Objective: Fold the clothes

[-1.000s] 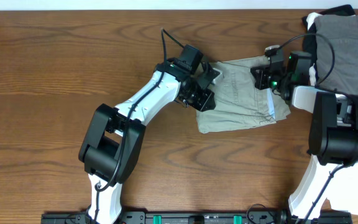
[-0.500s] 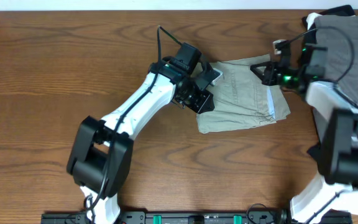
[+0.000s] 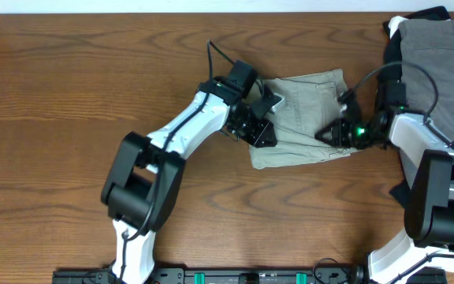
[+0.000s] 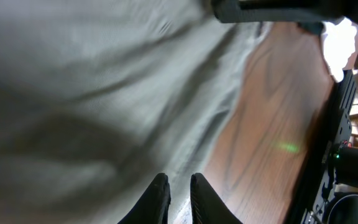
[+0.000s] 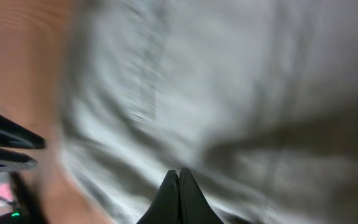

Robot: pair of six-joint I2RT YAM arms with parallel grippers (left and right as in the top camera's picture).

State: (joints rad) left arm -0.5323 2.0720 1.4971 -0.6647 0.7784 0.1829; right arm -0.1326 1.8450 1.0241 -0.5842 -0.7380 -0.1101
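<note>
The khaki-olive shorts (image 3: 302, 118) lie folded on the wooden table (image 3: 53, 118), right of centre. My left gripper (image 3: 263, 134) hovers above their left part. In the left wrist view the fingers (image 4: 179, 183) are nearly together over the cloth (image 4: 104, 74), with nothing visibly pinched. My right gripper (image 3: 327, 132) lies low on the right part of the shorts. In the blurred right wrist view its fingers (image 5: 179, 177) are pressed shut over the cloth (image 5: 229, 74). The right arm hides the shorts' right edge.
A pile of grey, black and white garments (image 3: 440, 55) lies at the back right corner, partly under the right arm. Bare wood (image 4: 272, 124) shows beside the shorts' edge in the left wrist view.
My right gripper has swung from the shorts' upper right corner down onto their lower right part. The pale blue lining no longer shows. The left gripper has stayed above the left part.
</note>
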